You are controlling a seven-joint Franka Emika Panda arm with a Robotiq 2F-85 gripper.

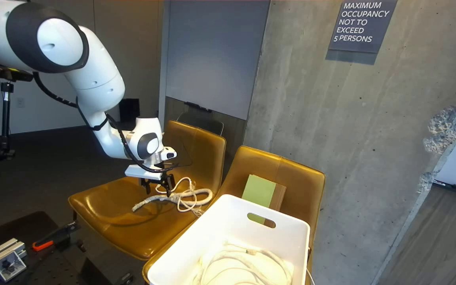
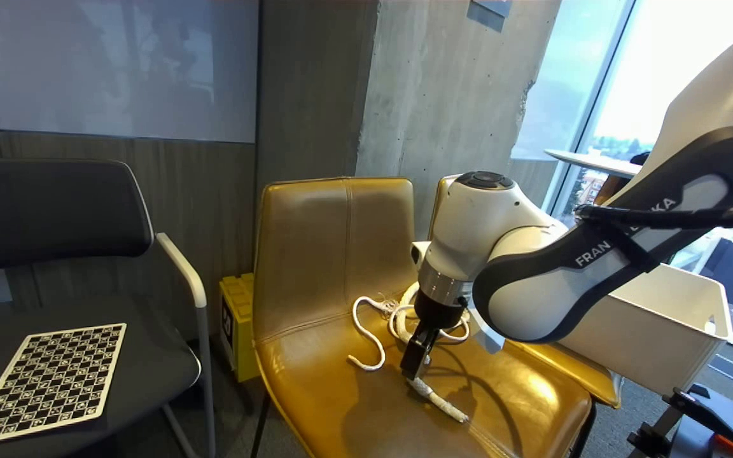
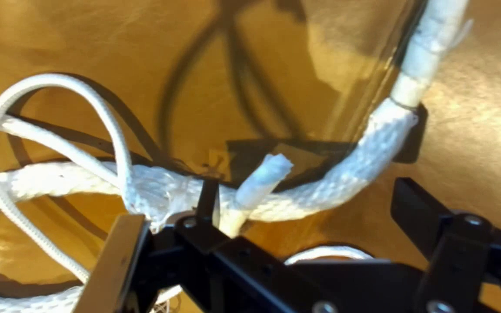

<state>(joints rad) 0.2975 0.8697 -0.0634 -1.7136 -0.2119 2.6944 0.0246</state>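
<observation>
Fingers [image 3: 420,217] by rope [image 3: 337,187], bin [image 1: 208,233] nearby

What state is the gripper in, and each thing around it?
Gripper: open
White rope: loosely looped on a brown chair
Bin: open-topped, looped pale cord inside
Green panel: propped up, partly hidden
Checkered board: lying flat on the black chair

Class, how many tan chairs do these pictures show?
2. One chair bears the rope beneath the gripper; beside it, the second chair holds the white bin. Others may be hidden.
</observation>
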